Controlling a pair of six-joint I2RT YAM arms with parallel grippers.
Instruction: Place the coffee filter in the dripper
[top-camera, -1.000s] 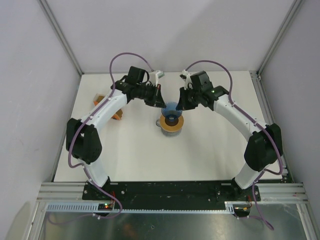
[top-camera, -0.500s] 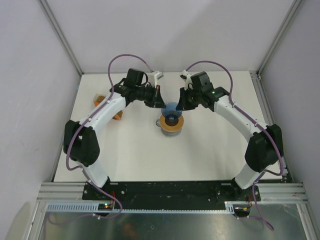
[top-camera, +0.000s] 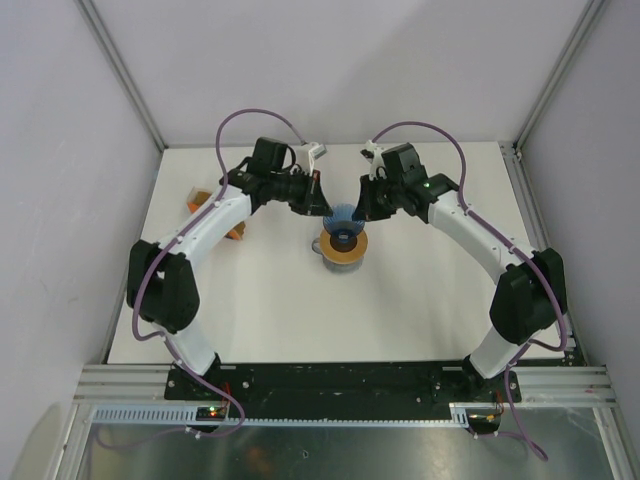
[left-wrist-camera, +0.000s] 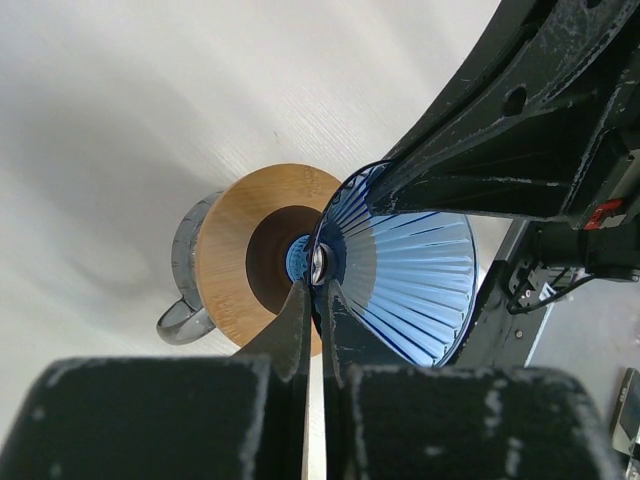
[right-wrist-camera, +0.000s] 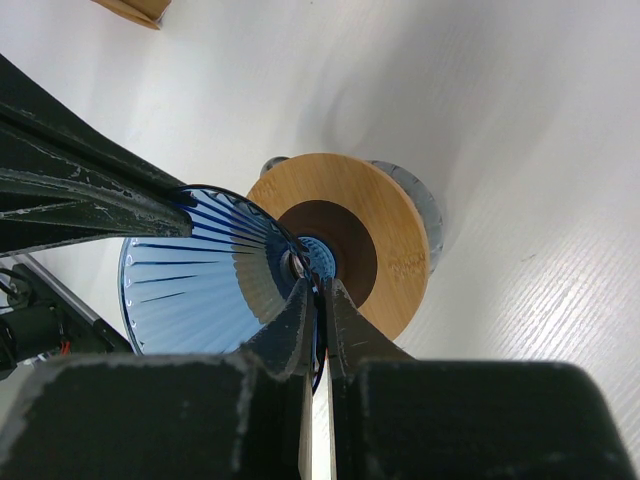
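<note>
The dripper hangs over the middle of the surface (top-camera: 420, 300), pinched from two sides. The left gripper (top-camera: 322, 201) is clamped on the dripper's thin blue wall, its fingers nearly together with only the wall between them. The right gripper (top-camera: 362, 206) grips the opposite side the same way. In the left wrist view, the left gripper (left-wrist-camera: 315, 290) meets the dripper at its dark rim, and the ribbed blue inside fans out toward the other arm. The right wrist view mirrors this, with the right gripper (right-wrist-camera: 318, 290) closed on the edge of the dripper. Just beneath sits a flat wooden ring (top-camera: 345, 250) with a dark hole, resting on a grey mug (left-wrist-camera: 180, 275) whose handle sticks out sideways. The dripper is tilted, its narrow end close to that hole; whether it touches cannot be told. At the left edge of the surface, an orange holder (top-camera: 200, 199) shows partly behind the left arm. The coffee filter cannot be made out in any view.
</note>
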